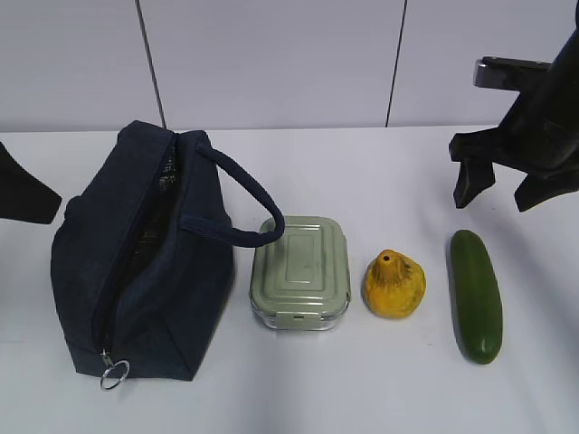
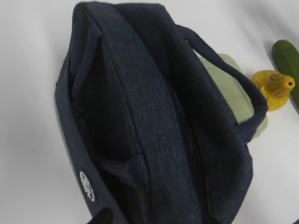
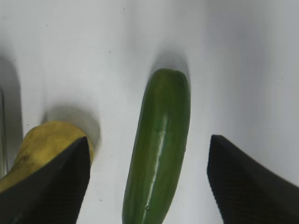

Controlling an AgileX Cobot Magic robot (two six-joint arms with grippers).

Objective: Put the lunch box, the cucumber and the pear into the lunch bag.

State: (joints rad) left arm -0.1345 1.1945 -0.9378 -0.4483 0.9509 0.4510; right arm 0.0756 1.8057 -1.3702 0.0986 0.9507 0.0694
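Right gripper [image 3: 147, 186]: your fingers stand wide apart, nothing held, hanging over the cucumber [image 3: 159, 149] with one finger to each side of it.
Left gripper: barely in view at 9 o'clock of the scene, so you can't tell from the pictures how it stands; its camera looks down on the bag [image 2: 154, 126].
Bag [image 1: 136, 262]: sits at 9 o'clock on the table [image 1: 362, 163], zipper undone along the top, mouth only narrowly parted, nothing visible inside.
Lunch box [image 1: 300, 271]: dead centre, just beside the bag, lid clipped on, the bag's handle [image 1: 249, 203] arching over its far left corner.
Pear [image 1: 394, 284]: between box and cucumber, at about 4 o'clock, lying on the table.
Cucumber: at 3 o'clock, flat on the table, apart from the pear.
Done so far: none of your three items is in the bag.
Left to do: all three; the cucumber looks like your first pick, and the bag mouth may want spreading.
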